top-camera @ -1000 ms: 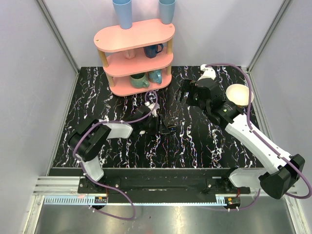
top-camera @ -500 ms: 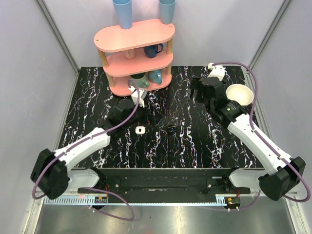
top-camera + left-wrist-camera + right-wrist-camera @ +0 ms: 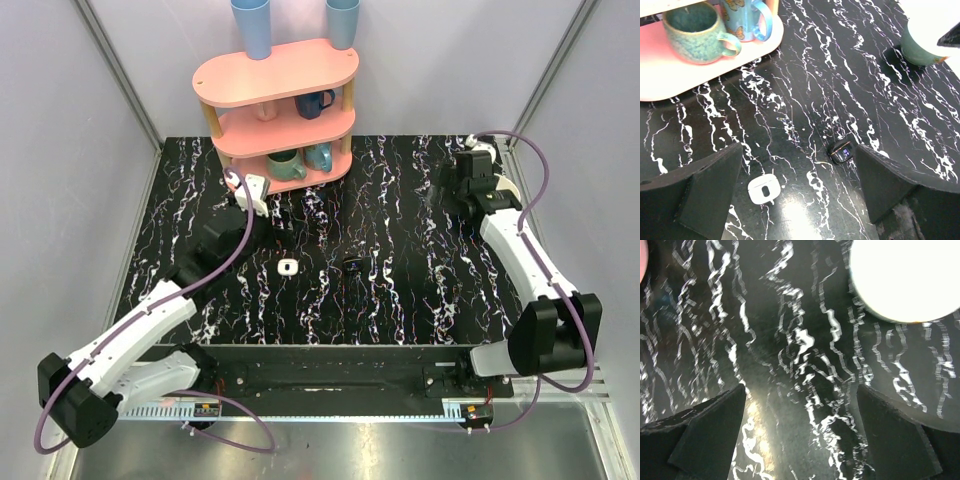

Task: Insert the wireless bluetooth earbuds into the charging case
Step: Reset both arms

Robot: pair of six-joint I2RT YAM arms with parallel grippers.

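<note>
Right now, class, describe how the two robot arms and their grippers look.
The left arm and right arm have white links with black joints. A purple cable runs along each. The left gripper and right gripper have black wedge-shaped fingers.

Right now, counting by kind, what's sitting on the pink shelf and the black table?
Tall blue cups: 2
Mugs: 3
Bowl: 1
Small white piece: 1
Small black piece: 1
Total: 8
Pinkish shape on the pink shelf's middle tier is unclear, so not counted.
</note>
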